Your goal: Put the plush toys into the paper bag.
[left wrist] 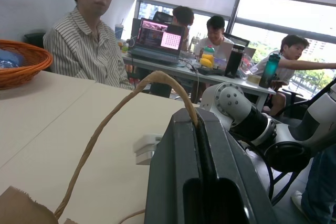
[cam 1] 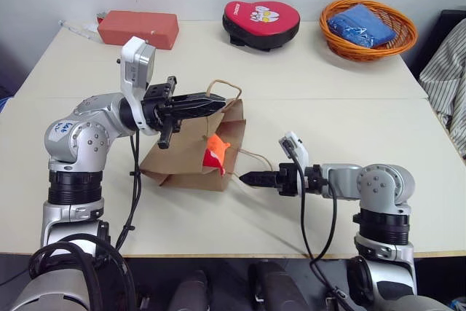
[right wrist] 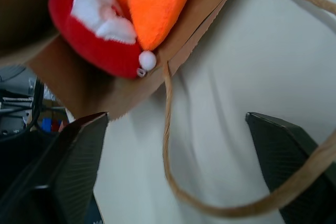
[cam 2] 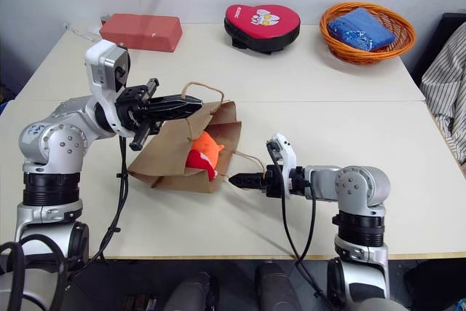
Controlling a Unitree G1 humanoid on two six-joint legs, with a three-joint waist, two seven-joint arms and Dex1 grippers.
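The brown paper bag lies on its side on the table, its mouth facing my right gripper. My left gripper is shut on the upper twine handle and holds the mouth up. Both plush toys sit in the mouth: the orange one on top, the red one with a white patch under it. They also show at the upper left of the right wrist view, orange and red. My right gripper is open, low over the table just outside the mouth. The lower handle loop lies between its fingers, untouched.
Along the far edge of the table stand a red brick-shaped block, a red heart-shaped pad and an orange woven basket with a blue bundle. A person in a striped shirt sits at the right side.
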